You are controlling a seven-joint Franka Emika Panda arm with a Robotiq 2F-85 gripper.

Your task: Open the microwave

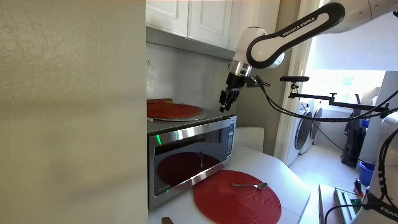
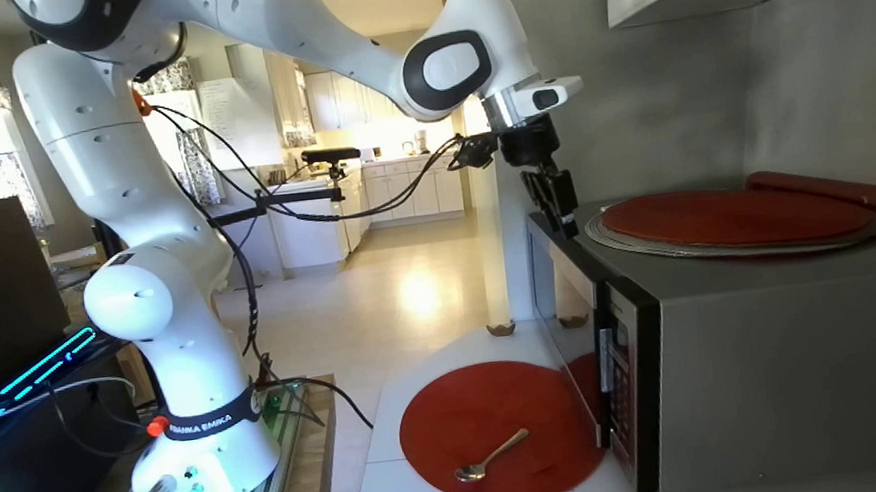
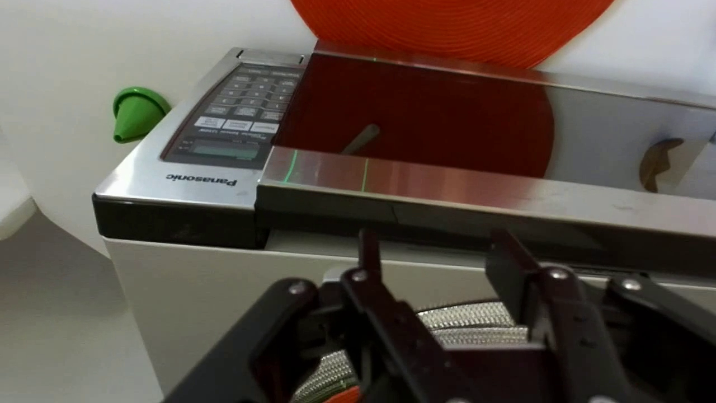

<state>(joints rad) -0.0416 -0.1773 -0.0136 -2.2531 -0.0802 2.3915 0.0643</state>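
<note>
The microwave (image 1: 189, 155) is a steel box with a dark glass door, standing on a white table; it also shows in an exterior view (image 2: 788, 381) and the wrist view (image 3: 414, 174). Its keypad panel (image 3: 235, 112) is at one end of the front. In the wrist view the door's top edge stands slightly forward of the panel, with a narrow gap behind it. My gripper (image 3: 435, 240) is open and empty. It points down over the top front edge, fingertips near that gap; contact cannot be told. Both exterior views (image 1: 225, 109) (image 2: 567, 229) show it there.
Round placemats (image 2: 733, 217) are stacked on the microwave, close behind the gripper, with a red roll (image 2: 843, 195) behind them. A red placemat (image 1: 236, 202) with a spoon (image 1: 248, 185) lies before the door. White cabinets (image 1: 208, 21) hang above. A green cone (image 3: 137, 115) stands beside the microwave.
</note>
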